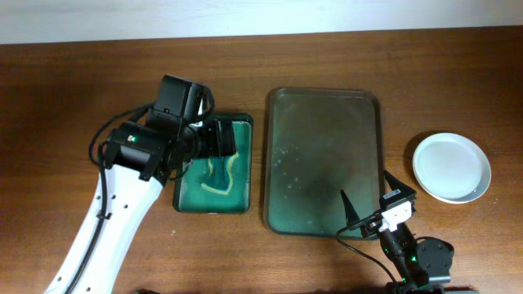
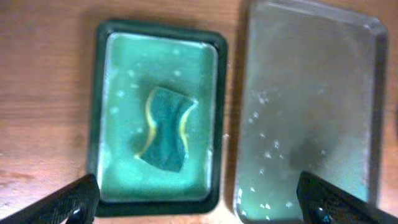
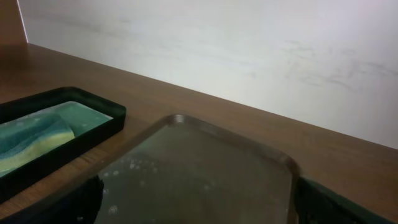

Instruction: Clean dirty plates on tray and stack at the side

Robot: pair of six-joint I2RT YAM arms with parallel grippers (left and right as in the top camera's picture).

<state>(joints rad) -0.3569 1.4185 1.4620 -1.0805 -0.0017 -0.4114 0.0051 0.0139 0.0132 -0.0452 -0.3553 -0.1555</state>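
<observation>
The white plates sit stacked on the table to the right of the tray and look plain white; I cannot tell how many there are. The dark olive-grey tray holds no plates, only water droplets, and also shows in the left wrist view and the right wrist view. My left gripper is open and empty above the green tray. My right gripper is open and empty over the tray's front right corner.
A small bright green tray lies left of the olive tray. It holds water and a green-and-yellow sponge. A pale wall runs along the table's far edge.
</observation>
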